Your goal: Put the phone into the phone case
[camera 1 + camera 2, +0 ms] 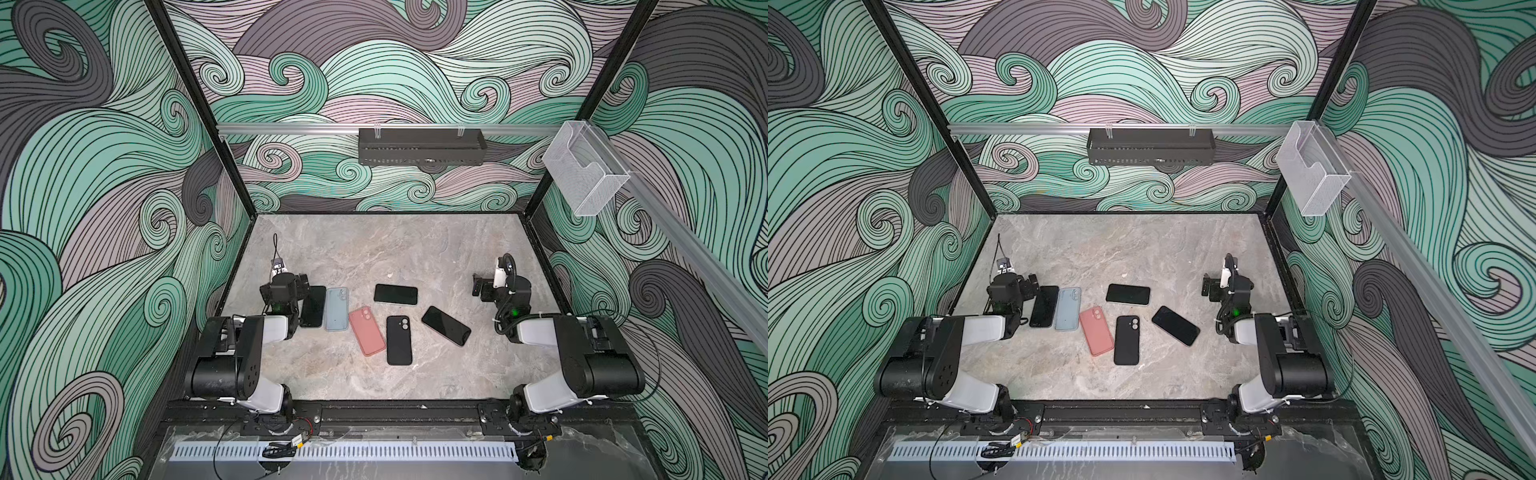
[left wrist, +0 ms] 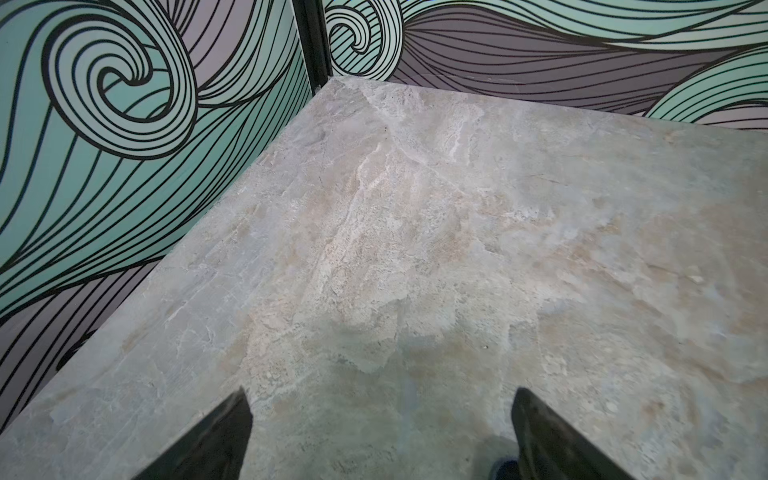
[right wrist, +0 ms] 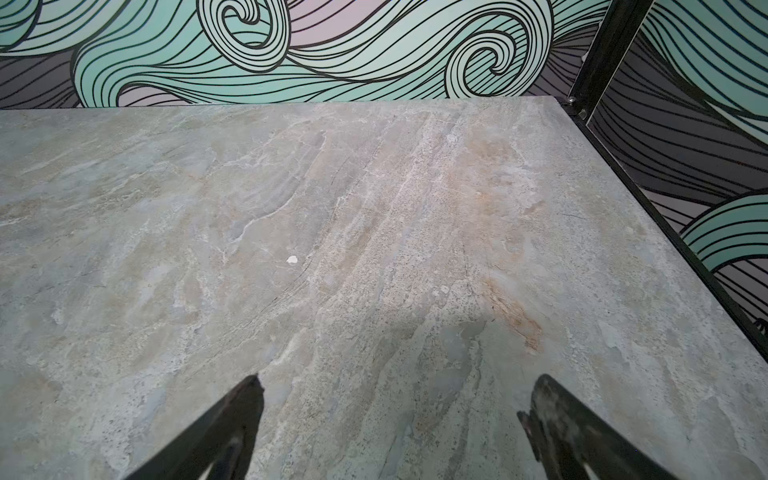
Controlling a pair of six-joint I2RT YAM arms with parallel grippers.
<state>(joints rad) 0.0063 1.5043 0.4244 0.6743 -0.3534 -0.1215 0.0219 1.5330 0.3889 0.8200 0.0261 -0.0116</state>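
Three black phones lie screen-up on the marble table [image 1: 374, 249]: one far left [image 1: 312, 306], one at the middle back [image 1: 395, 294], and one tilted on the right [image 1: 446, 326]. Between them lie three phone cases, camera holes up: light blue [image 1: 336, 309], pink [image 1: 367, 331] and black [image 1: 399, 340]. My left gripper [image 1: 286, 286] hovers just left of the leftmost phone, open and empty. My right gripper [image 1: 500, 286] stands apart on the right, also open. In the wrist views the left gripper [image 2: 382, 395] and the right gripper [image 3: 400, 380] show only bare table between their fingers.
A black wire basket [image 1: 422, 146] hangs on the back rail and a white wire-mesh basket [image 1: 584, 170] on the right rail. Patterned walls close the table on three sides. A small white speck [image 3: 292, 259] lies behind the middle phone.
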